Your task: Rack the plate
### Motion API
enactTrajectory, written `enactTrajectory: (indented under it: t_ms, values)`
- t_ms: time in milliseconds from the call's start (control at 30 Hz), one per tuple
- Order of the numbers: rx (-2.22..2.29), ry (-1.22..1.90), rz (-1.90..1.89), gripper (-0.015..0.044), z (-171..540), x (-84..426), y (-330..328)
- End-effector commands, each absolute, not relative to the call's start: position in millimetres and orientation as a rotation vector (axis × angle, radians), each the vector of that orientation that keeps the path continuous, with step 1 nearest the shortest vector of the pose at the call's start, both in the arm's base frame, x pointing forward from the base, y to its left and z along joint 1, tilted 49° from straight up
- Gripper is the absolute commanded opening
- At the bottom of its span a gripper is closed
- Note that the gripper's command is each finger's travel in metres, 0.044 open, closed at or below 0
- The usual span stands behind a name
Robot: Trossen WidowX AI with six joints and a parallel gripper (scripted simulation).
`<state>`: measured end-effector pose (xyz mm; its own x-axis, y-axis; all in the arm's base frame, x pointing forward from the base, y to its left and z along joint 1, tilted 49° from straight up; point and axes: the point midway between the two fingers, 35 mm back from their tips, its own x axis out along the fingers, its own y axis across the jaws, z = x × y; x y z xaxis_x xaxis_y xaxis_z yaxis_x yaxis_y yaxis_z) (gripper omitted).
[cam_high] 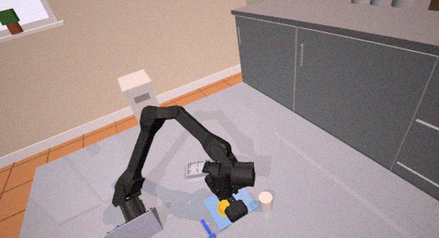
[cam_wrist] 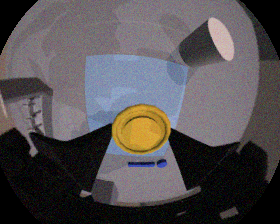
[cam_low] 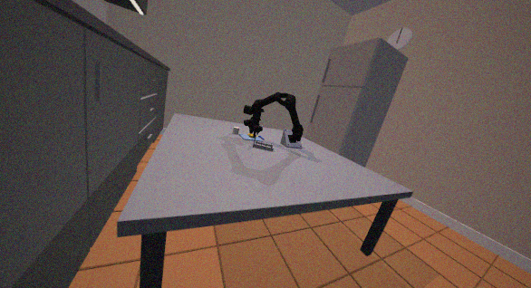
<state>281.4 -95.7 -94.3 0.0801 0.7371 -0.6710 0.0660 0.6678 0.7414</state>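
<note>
So the WidowX has its gripper (cam_high: 227,203) (cam_low: 255,133) (cam_wrist: 141,128) right down at the yellow plate (cam_high: 223,208) (cam_low: 251,135) (cam_wrist: 141,129), and the jaws are closed on it, one finger at each side of the rim. From the wrist view the plate looks round with a raised rim and a sunken middle, and both dark fingertips meet its edge. It's over the light blue mat (cam_high: 215,205) (cam_low: 245,137) (cam_wrist: 136,82), face up and pretty much flat, not stood on edge. Can't tell if its underside touches the mat or sits a hair above it

The dish rack (cam_high: 186,174) (cam_low: 263,148) (cam_wrist: 26,90) is on the table (cam_high: 307,200) (cam_low: 272,193) (cam_wrist: 128,187) near the mat but apart from it, small and grey with light rails inside. The plate isn't in any slot, it's down at the mat with the gripper around it

Other stuff around: a pale cylinder (cam_high: 265,200) (cam_low: 236,130) (cam_wrist: 211,42) stands upright just beside one corner of the mat, and a blue utensil (cam_high: 205,227) (cam_wrist: 141,164) with a rounded end lies on the table on the other side. The black arm (cam_high: 195,127) (cam_low: 276,98) bends up from its wedge-shaped grey base (cam_high: 155,218) (cam_low: 284,139) and reaches over and down to the plate, with its shadow spread on the tabletop
</note>
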Motion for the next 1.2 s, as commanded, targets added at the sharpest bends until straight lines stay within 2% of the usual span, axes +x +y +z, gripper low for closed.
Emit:
enactTrajectory:
  t_ms: [0, 267, 700, 1167]
  values:
    - [0.727, 1.423, 0.571, 0.0202, -89, 282, -104]
    - [0.725, 1.425, 0.567, 0.0, -64, 282, -136]
    - [0.726, 1.425, 0.57, 0.0, -23, 274, -179]
    - [0.98, 1.53, 0.325, 0.0, 22, 278, -154]
